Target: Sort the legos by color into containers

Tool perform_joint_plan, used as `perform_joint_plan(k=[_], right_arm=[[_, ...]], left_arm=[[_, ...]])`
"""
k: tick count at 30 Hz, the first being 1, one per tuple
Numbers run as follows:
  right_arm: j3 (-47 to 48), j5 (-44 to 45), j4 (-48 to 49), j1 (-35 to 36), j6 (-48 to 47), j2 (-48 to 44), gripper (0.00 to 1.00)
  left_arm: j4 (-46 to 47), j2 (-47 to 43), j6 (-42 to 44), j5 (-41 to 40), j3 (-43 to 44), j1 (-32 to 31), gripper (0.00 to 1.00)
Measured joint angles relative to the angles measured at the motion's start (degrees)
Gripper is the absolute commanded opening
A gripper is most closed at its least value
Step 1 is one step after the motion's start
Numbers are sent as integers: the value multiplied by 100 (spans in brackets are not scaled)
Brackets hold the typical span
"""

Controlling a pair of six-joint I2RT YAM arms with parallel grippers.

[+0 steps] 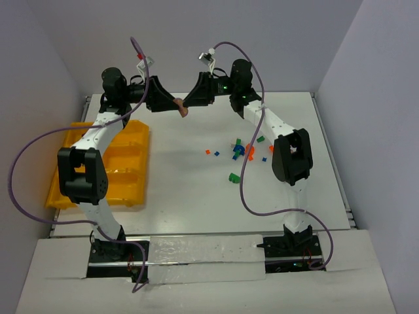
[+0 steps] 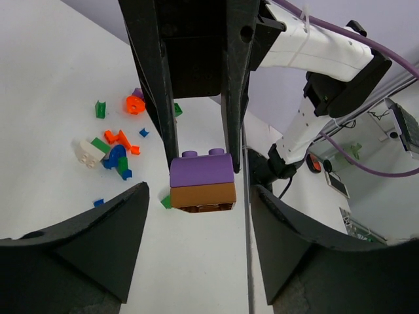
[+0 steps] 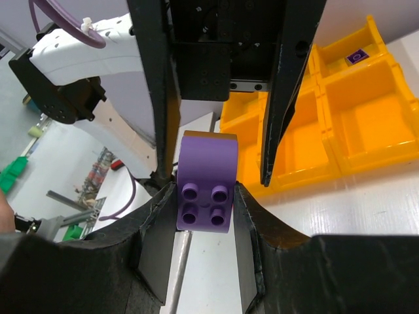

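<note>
Left arm and right arm: white links, black joint housings, black tapered fingers; one purple cable loops along each

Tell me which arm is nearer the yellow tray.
Left. The left arm crosses over the tray in the top view. The right arm stands well off to the tray's right, beside the loose legos.

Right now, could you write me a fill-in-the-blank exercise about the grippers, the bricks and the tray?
The right gripper is shut on a brick coloured ___.
A second brick joined to it is ___.
The yellow tray lies beside the ___ arm.
The loose legos lie nearer the ___ arm.
Missing: purple, brown, left, right.
</note>
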Motion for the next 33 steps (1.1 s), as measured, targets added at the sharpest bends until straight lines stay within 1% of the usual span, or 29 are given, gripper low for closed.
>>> perform_joint_plan(k=[2,3,4,5,7,8,12,13,18,22,28,30,31,33], right_arm=[[0,0,-8,4,-10,0,0],[0,4,-22,6,-28,0,0],[0,18,-43,6,-67,0,0],[0,56,-97,5,-123,0,0],[0,100,-233,0,-232,0,0],[7,121,-315,0,-328,0,0],[112,192,-829,1,-744,-1,0],[137,206,-936,0,-840,-2,0],[149,256,-1132,-45,-1006,-2,0],[133,264,-1163,-79,-1025,-4,0],[-40,328,-1215,-533,-1068,-184,0],[-48,365,-1363,-672,-1197,-237,0],[-48,395,-1474,-724,-1297,-263,0],[-46,492,-1874,-777,-1654,-331,0]], left_arm=[[-150,0,133,-21,16,0,53],[-217,0,178,-38,19,0,49],[-271,0,200,-33,19,0,49],[-314,0,225,-27,19,0,44],[-394,0,265,-30,24,0,32],[-446,0,280,-34,24,0,24],[-697,0,442,-94,24,5,3],[-764,0,507,-113,24,7,0],[-1175,-47,853,-242,-4,33,0],[-1426,-244,1116,-384,-212,111,0],[-2509,-497,2002,-604,-343,644,0],[-2939,-554,2358,-858,-346,879,0],[-3146,-588,2561,-1110,-346,1004,0],[-3577,-696,3089,-1888,-346,1228,0]])
